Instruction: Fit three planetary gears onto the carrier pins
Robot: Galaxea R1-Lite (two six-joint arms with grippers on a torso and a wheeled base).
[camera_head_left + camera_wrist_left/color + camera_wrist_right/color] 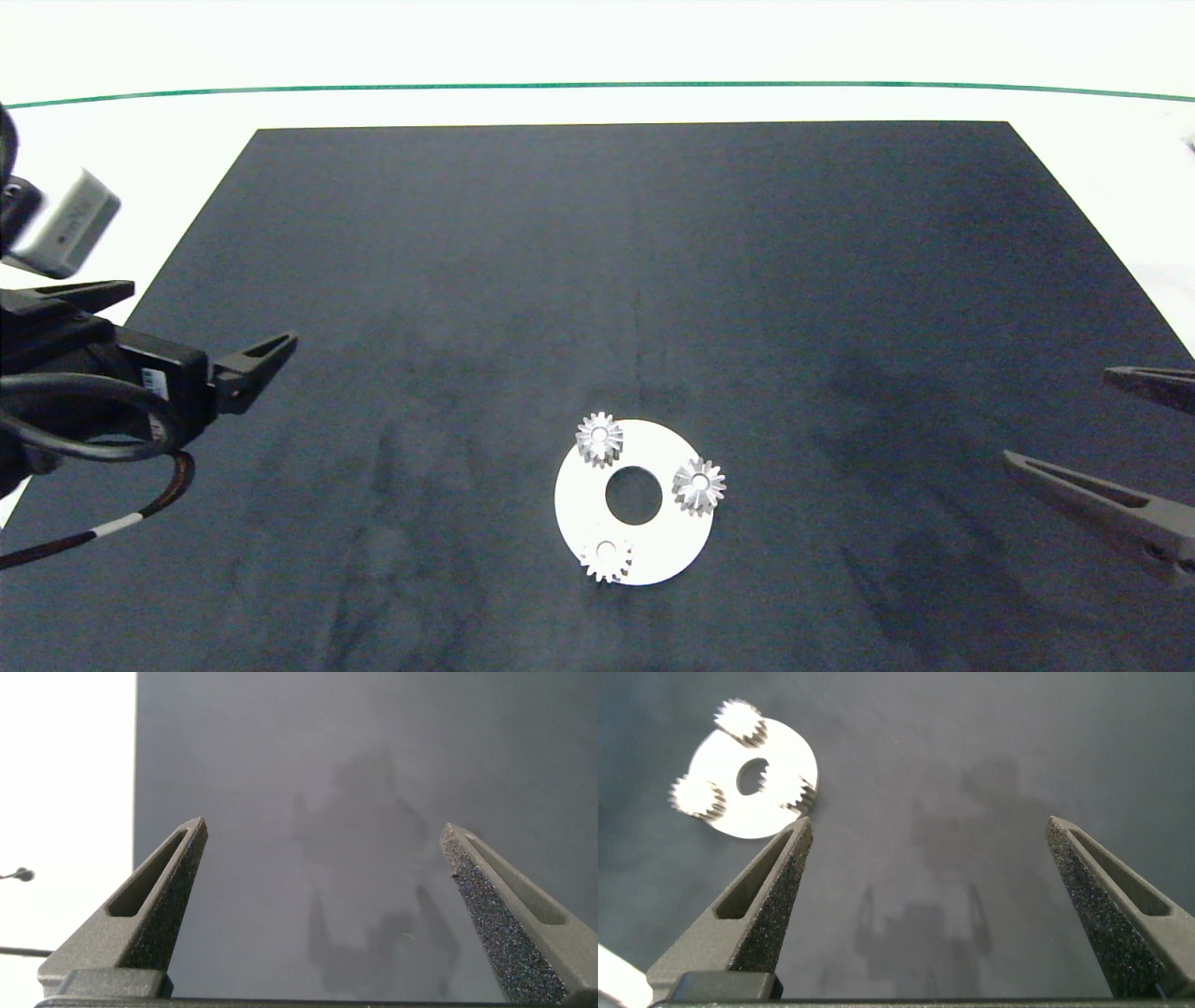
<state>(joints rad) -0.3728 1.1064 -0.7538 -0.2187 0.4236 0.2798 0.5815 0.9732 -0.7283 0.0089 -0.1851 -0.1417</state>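
Note:
The white carrier disc (579,499) lies on the black mat, near its front middle. Three silver planetary gears sit on it around the large centre hole: one at the far left (599,437), one at the right (698,484), one at the near edge (605,558). Each gear covers its carrier pin, with only a pale spot showing in its centre hole. My left gripper (213,313) hovers open at the mat's left edge, far from the disc. My right gripper (1055,415) is open at the right edge, and its wrist view shows the disc (785,756) beyond the fingers (775,887).
The black mat (653,261) covers most of the white table (1102,121). A green line (597,85) runs across the table's far side. The left wrist view shows only bare mat (318,784) and a strip of white table between and beside the left gripper (322,831).

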